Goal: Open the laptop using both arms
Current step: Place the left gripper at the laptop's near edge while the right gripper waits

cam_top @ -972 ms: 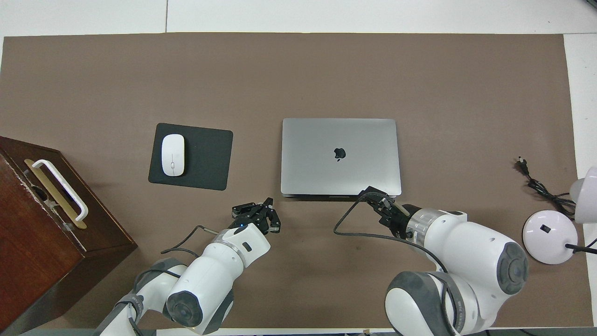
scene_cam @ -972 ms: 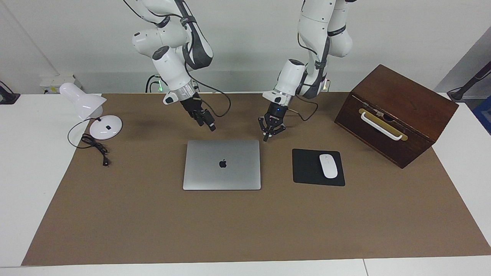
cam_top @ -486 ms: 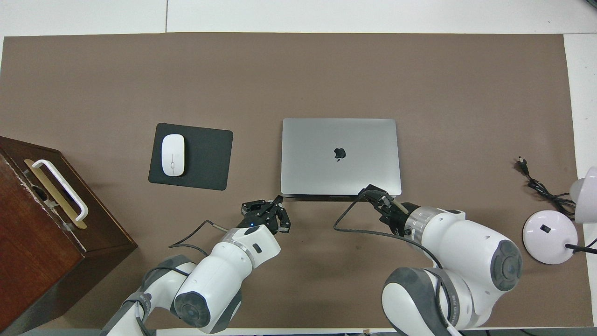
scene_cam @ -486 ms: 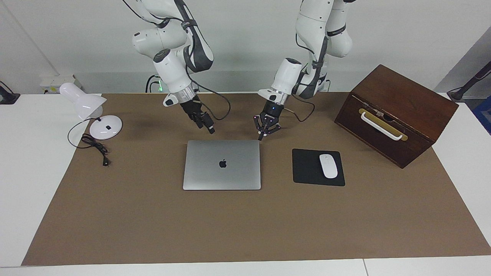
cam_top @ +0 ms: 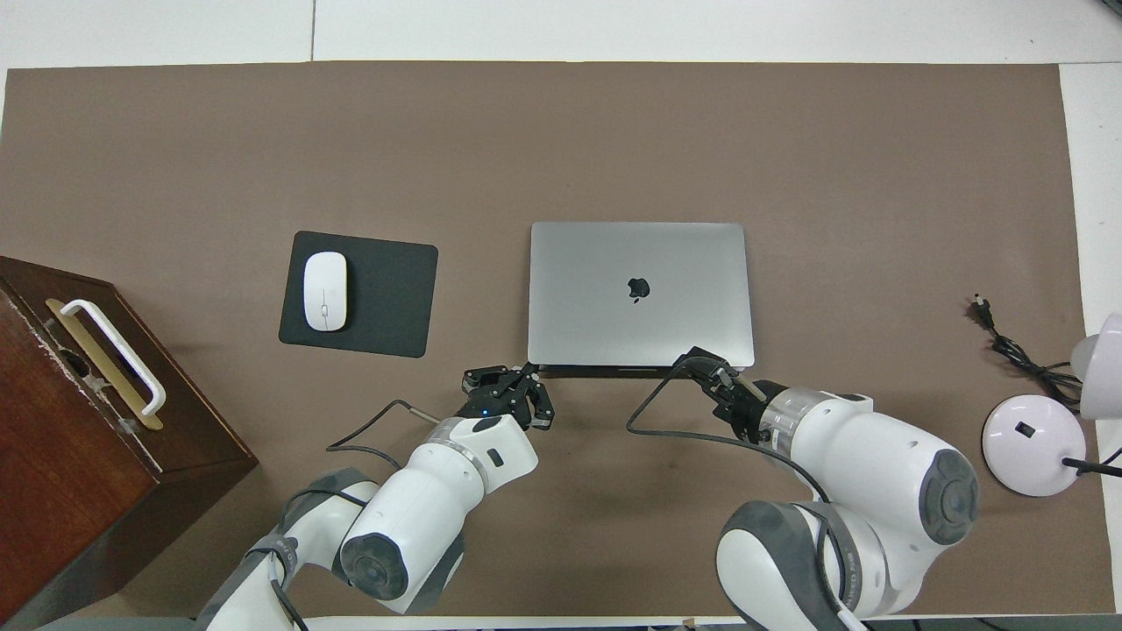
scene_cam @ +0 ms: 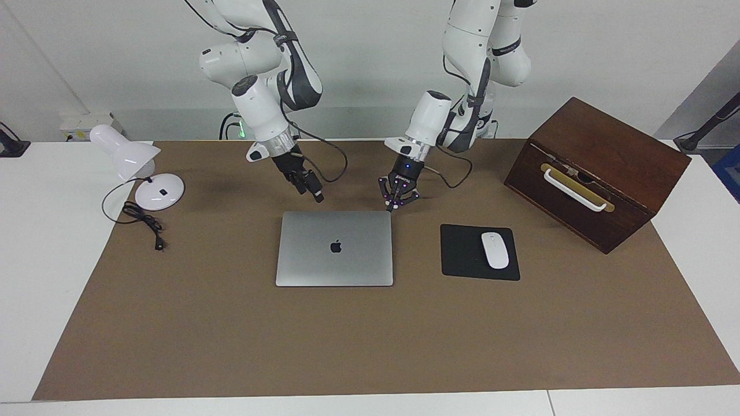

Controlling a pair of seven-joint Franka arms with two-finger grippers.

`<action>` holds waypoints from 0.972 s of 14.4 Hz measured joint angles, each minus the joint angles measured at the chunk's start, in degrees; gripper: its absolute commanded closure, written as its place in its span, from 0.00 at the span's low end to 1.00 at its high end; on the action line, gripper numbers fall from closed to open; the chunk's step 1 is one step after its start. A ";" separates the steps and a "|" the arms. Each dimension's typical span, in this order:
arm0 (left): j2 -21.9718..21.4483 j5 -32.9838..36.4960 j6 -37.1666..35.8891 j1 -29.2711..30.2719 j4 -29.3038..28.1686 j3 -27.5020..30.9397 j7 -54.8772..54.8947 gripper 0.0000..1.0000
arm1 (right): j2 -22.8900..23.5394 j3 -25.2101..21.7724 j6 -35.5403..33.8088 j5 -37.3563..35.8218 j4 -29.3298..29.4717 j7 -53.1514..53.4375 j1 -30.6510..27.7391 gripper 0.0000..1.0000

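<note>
The silver-grey laptop [scene_cam: 335, 248] lies closed on the brown mat, its apple logo up; it also shows in the overhead view [cam_top: 640, 294]. My left gripper [scene_cam: 399, 201] is open and low at the laptop's corner nearest the robots, toward the left arm's end; it also shows in the overhead view [cam_top: 507, 382]. My right gripper [scene_cam: 315, 193] is open and empty. It hangs a little above the laptop's edge nearest the robots, toward the right arm's end, and also shows in the overhead view [cam_top: 701, 361].
A black mouse pad [scene_cam: 462, 254] with a white mouse [scene_cam: 495, 249] lies beside the laptop toward the left arm's end. A brown wooden box [scene_cam: 598, 170] with a white handle stands past it. A white desk lamp [scene_cam: 139, 167] with a cable stands at the right arm's end.
My left gripper has moved sideways to the laptop's near corner. My right gripper has barely moved. The laptop stays closed.
</note>
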 measured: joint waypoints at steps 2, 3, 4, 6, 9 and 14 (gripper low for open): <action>1.42 0.00 0.00 0.00 1.54 0.03 0.13 1.00 | 0.00 0.00 0.02 0.00 0.05 0.00 0.00 0.00; 2.07 0.00 0.00 0.00 2.15 0.15 0.48 1.00 | 0.01 0.00 0.02 0.00 0.08 0.00 0.00 0.00; 2.61 0.00 0.00 0.00 2.60 0.34 1.03 1.00 | 0.05 0.00 0.02 0.00 0.12 0.00 0.00 0.00; 3.13 0.00 0.00 0.01 2.87 0.56 1.84 1.00 | 0.35 0.00 0.09 0.00 0.17 0.00 0.00 0.00; 3.32 0.00 0.00 0.14 3.01 0.68 2.81 1.00 | 1.11 0.00 0.58 0.00 0.24 0.00 0.00 0.00; 3.87 0.00 0.00 0.16 3.12 0.73 3.54 1.00 | 1.97 0.08 1.40 0.00 0.32 0.00 0.97 0.00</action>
